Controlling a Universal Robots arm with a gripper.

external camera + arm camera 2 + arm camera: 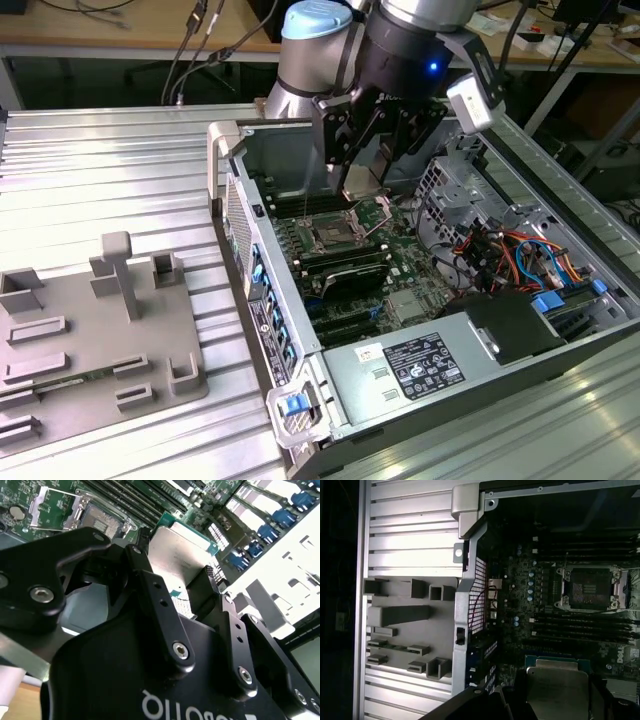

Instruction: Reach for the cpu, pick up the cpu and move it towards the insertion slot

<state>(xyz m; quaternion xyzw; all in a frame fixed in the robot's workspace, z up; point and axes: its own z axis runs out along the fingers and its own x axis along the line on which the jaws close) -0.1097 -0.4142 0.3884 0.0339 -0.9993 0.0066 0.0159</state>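
My gripper [362, 183] hangs inside the open computer case and is shut on the cpu [363, 186], a thin square chip with a silver top and green edge. In the second wrist view the cpu [182, 547] sits clamped between the two black fingers [150, 587] of the gripper [175, 567]. The insertion slot [335, 236], a square socket with a dark centre and shiny metal frame, lies on the green board just below and toward the exterior view's left of the held chip. Both wrist views show the insertion slot [97, 517] [590, 590] uncovered, with the cpu [557, 687] held apart from it.
Long black memory slots [345, 265] run beside the socket. A drive cage and coloured cables [500, 250] fill the case's right side, and a labelled power supply [420, 365] sits at its front. A grey fixture plate [100, 330] with recesses lies on the ribbed metal table [100, 170].
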